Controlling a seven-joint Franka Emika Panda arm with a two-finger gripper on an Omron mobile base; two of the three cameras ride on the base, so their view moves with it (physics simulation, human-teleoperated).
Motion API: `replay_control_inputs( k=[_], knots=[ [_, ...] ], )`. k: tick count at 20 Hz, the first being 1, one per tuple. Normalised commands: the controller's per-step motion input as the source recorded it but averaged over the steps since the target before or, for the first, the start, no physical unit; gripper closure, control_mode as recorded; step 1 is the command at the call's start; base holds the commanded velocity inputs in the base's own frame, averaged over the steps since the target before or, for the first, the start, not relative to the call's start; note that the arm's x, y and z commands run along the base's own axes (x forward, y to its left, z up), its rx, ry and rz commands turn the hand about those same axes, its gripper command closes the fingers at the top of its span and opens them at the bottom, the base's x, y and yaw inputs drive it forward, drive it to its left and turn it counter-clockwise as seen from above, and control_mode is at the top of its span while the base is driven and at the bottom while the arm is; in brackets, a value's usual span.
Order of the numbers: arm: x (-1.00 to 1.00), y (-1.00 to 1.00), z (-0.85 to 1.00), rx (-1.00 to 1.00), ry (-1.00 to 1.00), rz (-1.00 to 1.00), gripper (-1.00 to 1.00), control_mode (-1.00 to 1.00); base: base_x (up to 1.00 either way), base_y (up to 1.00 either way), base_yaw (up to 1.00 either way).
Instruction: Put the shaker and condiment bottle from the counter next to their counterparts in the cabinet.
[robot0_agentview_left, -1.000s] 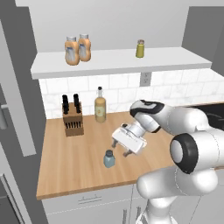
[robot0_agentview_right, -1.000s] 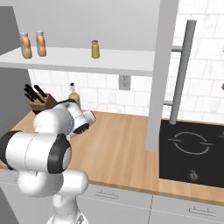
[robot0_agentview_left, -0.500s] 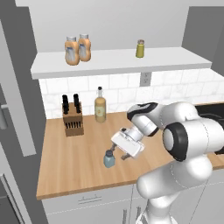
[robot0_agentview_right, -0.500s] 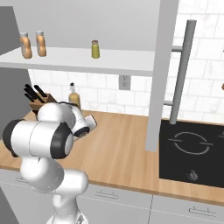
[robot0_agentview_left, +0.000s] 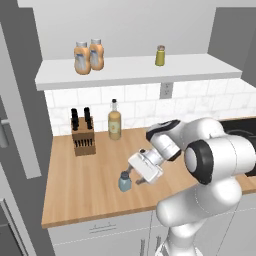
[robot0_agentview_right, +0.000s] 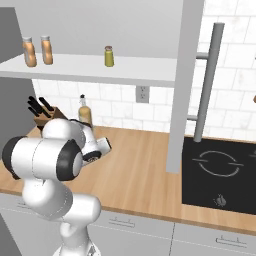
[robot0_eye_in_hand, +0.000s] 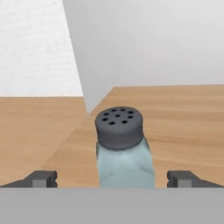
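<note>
The small blue-grey shaker (robot0_agentview_left: 124, 182) with a dark cap stands upright on the wooden counter (robot0_agentview_left: 80, 185). My gripper (robot0_agentview_left: 132, 176) is level with it and open, a fingertip on each side. In the hand view the shaker (robot0_eye_in_hand: 122, 148) stands centred between the fingertips (robot0_eye_in_hand: 41, 178), with a gap on both sides. Two squat orange condiment bottles (robot0_agentview_left: 82, 58) (robot0_agentview_left: 96, 55) stand side by side at the left of the cabinet shelf (robot0_agentview_left: 135, 70). The olive-green shaker (robot0_agentview_left: 160, 55) stands further right on it. The right base view shows the bottles (robot0_agentview_right: 29, 51) and the olive shaker (robot0_agentview_right: 108, 56).
A knife block (robot0_agentview_left: 82, 135) and a tall amber bottle (robot0_agentview_left: 114, 120) stand at the back of the counter, left of my arm. A black cooktop (robot0_agentview_right: 222, 172) lies to the right. An open cabinet door hangs above the counter beside it.
The hand has sunk a little and closed in on the blue-grey shaker, which now sits between the fingers. The jaws stay wide. Nothing else moved.
</note>
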Motion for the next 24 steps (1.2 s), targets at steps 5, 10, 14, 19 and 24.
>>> replay_control_inputs(
  k=[5, 10, 14, 19, 24],
  knots=[
    [0.00, 0.10, -0.11, 0.00, 0.00, -0.06, -1.00, -1.00, 0.00, 0.00, 0.00],
    [0.00, 0.09, -0.05, 0.03, 0.01, -0.06, -1.00, -1.00, 0.00, 0.00, 0.00],
    [0.00, 0.24, -0.13, 0.02, 0.11, -0.07, -1.00, -1.00, 0.00, 0.00, 0.00],
    [0.08, 0.16, -0.19, 0.03, 0.18, -0.01, 1.00, -1.00, 0.00, 0.00, 0.00],
    [0.03, -0.40, 0.67, 0.06, -0.05, -0.11, 1.00, -1.00, 0.00, 0.00, 0.00]
  ],
)
